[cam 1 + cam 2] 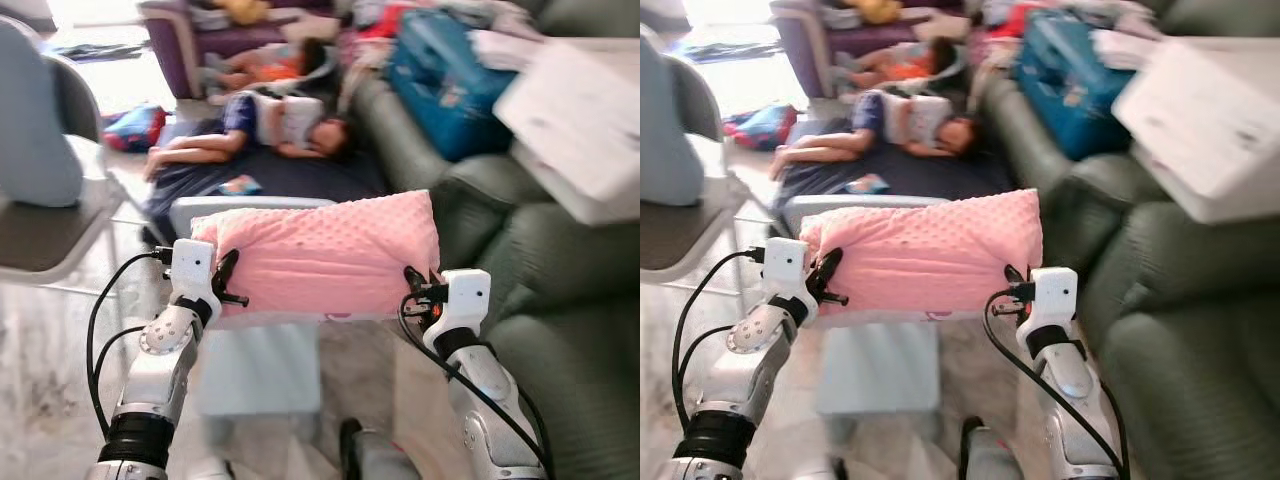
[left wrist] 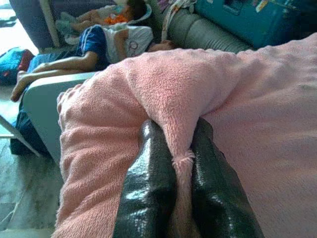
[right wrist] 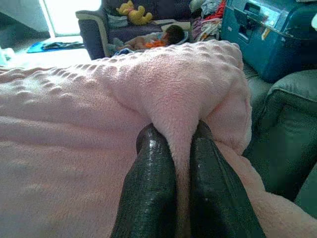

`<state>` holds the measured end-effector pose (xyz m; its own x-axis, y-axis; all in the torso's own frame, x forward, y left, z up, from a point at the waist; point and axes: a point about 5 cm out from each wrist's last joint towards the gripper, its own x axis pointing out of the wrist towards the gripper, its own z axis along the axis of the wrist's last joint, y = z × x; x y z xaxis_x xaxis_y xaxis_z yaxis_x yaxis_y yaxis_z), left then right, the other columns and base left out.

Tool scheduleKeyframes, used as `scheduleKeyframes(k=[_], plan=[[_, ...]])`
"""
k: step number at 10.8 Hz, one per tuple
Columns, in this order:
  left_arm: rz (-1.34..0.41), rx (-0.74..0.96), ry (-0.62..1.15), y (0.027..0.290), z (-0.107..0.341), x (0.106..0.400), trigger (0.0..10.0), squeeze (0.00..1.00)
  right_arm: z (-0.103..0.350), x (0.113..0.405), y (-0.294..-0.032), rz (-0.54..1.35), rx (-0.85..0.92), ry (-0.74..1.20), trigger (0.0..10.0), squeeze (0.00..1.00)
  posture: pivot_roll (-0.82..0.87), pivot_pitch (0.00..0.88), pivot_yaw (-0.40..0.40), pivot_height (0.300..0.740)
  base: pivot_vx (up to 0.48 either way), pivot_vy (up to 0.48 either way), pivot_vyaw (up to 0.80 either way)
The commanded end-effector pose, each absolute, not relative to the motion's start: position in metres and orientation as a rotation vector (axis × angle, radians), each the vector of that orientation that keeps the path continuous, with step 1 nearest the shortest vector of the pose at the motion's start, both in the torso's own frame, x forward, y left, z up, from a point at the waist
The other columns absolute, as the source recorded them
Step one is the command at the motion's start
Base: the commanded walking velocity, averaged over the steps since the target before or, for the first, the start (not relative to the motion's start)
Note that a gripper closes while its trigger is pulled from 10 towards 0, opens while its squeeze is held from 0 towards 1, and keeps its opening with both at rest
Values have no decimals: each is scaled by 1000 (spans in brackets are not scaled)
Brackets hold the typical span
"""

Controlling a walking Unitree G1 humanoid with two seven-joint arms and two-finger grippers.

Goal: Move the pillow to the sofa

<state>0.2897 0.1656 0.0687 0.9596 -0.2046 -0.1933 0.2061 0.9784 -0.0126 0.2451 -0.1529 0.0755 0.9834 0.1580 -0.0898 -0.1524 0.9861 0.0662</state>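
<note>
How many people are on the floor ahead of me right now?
2. One person lies on the dark mat beyond the pillow; another person lies farther back beside the purple sofa. Others may be hidden.

Both head cameras look forward and down from above the two arms, the right eye view shifted slightly sideways from the left (the same scene otherwise). Each wrist camera sits very close behind its own black fingers, looking along them into the pink pillow. All four views share that pillow and the green sofa beyond it; all but the right wrist view also show a person lying on a dark mat.
</note>
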Motion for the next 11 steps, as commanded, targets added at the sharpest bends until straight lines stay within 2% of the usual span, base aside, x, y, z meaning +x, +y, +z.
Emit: scheduleKeyframes(k=[1, 9, 11], plan=[[-206, 14, 182, 166, 72, 291, 10000, 0, 81, 247, -158, 136, 51, 75, 10000, 0, -75, 19, -6, 740, -289, 0, 0], [-214, 24, 191, 165, 70, 292, 10000, 0, 81, 250, -159, 127, 41, 81, 10000, 0, -80, 21, -5, 740, -290, 0, 0], [-216, 26, 187, 164, 71, 291, 10000, 0, 80, 250, -159, 126, 40, 85, 10000, 0, -82, 24, -4, 740, -122, 0, 0]])
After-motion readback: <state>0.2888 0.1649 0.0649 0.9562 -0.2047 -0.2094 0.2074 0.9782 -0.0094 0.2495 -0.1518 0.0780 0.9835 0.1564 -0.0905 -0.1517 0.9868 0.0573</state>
